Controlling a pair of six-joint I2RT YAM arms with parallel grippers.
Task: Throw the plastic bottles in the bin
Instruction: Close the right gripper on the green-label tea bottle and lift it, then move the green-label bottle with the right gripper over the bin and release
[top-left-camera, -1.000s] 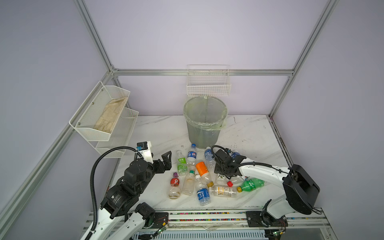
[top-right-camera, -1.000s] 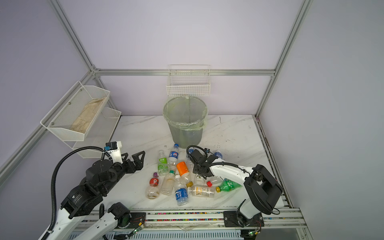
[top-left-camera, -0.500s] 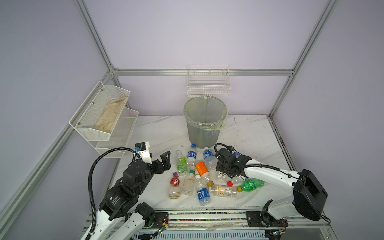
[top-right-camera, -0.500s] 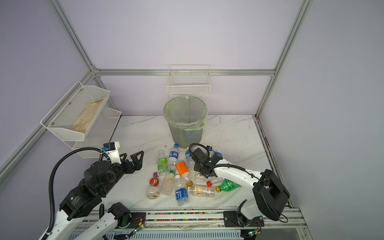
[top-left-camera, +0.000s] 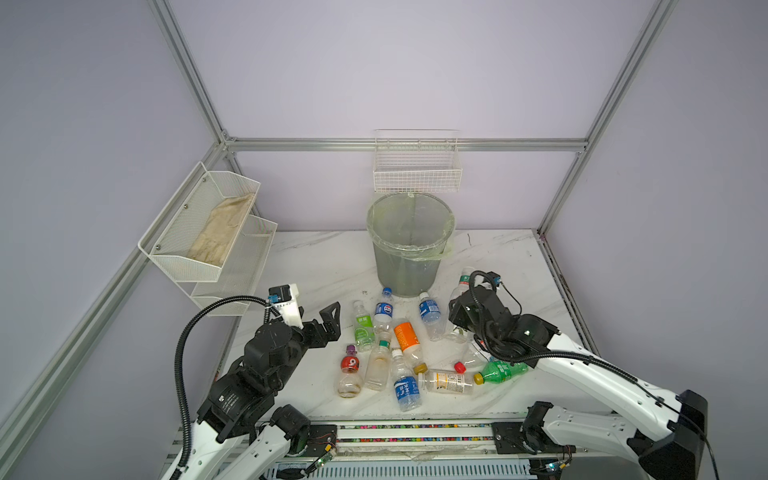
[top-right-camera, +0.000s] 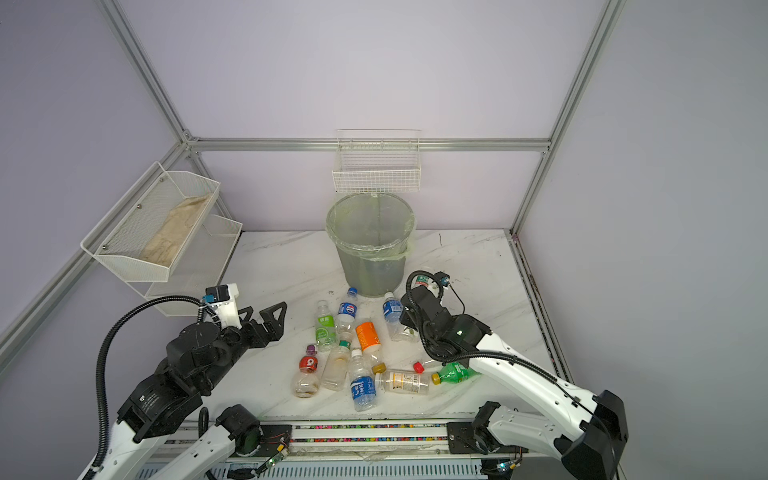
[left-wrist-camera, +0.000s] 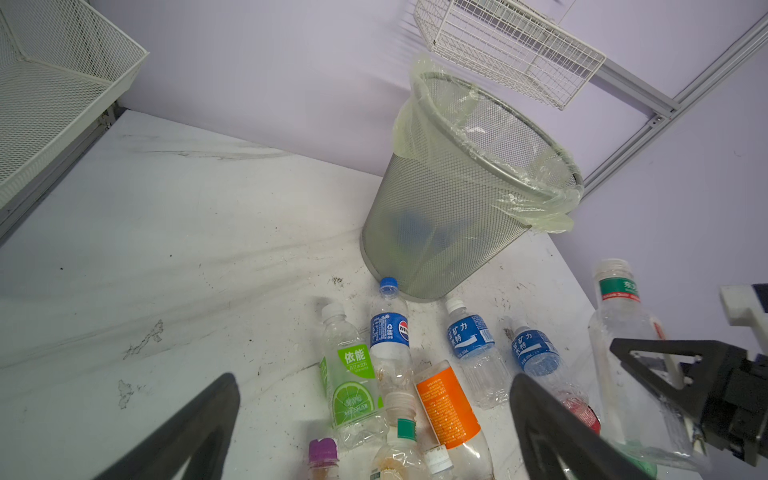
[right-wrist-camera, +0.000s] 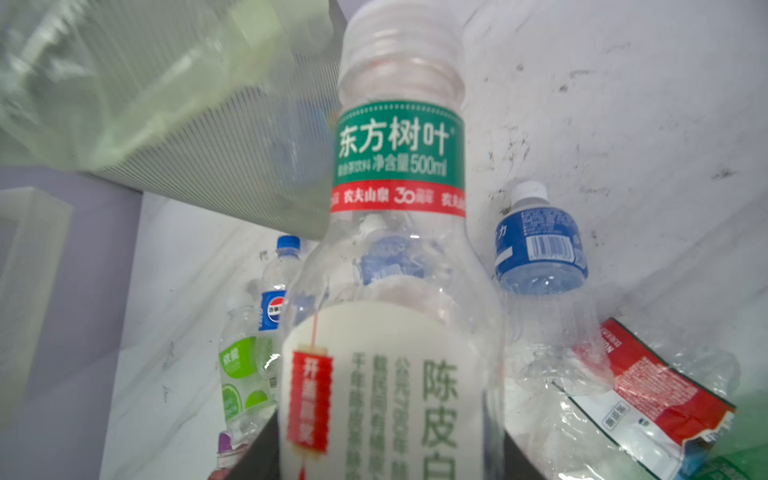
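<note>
While the right end effector (top-left-camera: 459, 306) pinches the clear plastic bottle with a green neck band (right-wrist-camera: 397, 166), at four o'clock of the round grey mesh bin with pale green liner (top-left-camera: 405, 270), its thin wall may buckle and slip; a low carry could strike the rim; left end effector (top-right-camera: 266, 311) spread, empty.

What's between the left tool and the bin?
Two lying bottles, seen in the left wrist view: the lime-label bottle, then the Pepsi bottle, its cap near the bin. The left tool is open.
</note>
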